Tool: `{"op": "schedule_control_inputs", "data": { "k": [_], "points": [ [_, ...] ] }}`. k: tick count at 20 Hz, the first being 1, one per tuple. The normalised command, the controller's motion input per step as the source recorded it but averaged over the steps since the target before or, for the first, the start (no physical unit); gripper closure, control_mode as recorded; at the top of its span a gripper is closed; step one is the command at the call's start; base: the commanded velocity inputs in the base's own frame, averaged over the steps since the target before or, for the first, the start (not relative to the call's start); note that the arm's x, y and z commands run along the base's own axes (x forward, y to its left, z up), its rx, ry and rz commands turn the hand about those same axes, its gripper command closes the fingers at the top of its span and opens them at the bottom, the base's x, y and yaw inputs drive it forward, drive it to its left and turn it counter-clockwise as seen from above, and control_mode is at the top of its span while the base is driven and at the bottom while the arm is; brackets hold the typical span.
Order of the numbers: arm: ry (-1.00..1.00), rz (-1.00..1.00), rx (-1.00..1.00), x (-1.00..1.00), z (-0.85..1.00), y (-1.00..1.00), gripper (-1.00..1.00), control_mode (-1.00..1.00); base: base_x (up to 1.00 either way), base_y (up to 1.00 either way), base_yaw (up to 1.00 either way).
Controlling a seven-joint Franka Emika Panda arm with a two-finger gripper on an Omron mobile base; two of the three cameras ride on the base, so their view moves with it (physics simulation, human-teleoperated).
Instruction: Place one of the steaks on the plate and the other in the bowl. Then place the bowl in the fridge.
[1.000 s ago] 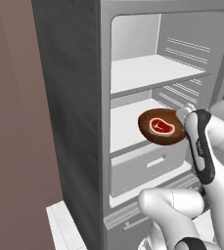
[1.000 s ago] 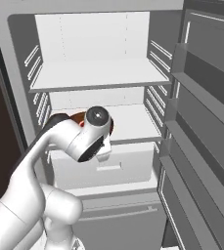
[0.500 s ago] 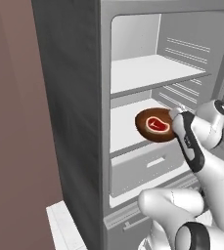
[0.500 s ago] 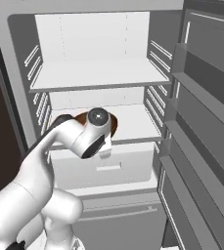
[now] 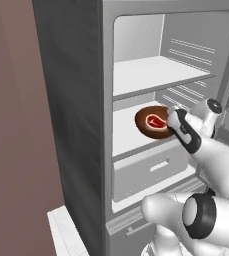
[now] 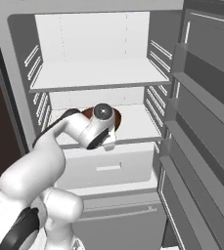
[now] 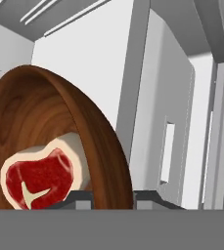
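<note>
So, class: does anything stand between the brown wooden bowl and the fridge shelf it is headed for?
Nothing visible does. The brown wooden bowl with its red steak is over the grey fridge's white middle shelf, gripped at its rim by the tool.

On your left you have a flat, plain brown wall panel [image 5: 16, 125]. Low at its foot on the near side, the pale white floor shows.

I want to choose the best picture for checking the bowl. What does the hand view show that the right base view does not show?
Hand view: the steak lying inside the bowl, and the fingertips closed on the bowl's rim. Right base view: the open fridge with its shelves, the drawer below, and the door racks; the arm hides most of the bowl. Both: the brown bowl and the white fridge interior.
</note>
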Motion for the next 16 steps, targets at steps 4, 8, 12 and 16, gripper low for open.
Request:
{"op": "schedule_control_inputs", "data": {
  "k": [4, 8, 12, 16],
  "points": [
    [0.00, 0.00, 0.00, 0.50, -0.04, -0.17, 1.00, -1.00, 0.00, 0.00, 0.00],
    [0.00, 0.00, 0.00, 0.44, -0.19, -0.10, 1.00, -1.00, 0.00, 0.00, 0.00],
    [0.00, 0.00, 0.00, 0.39, -0.30, -0.01, 1.00, -1.00, 0.00, 0.00, 0.00],
    [0.00, 0.00, 0.00, 0.43, -0.25, 0.00, 1.00, -1.00, 0.00, 0.00, 0.00]
  ]
}}
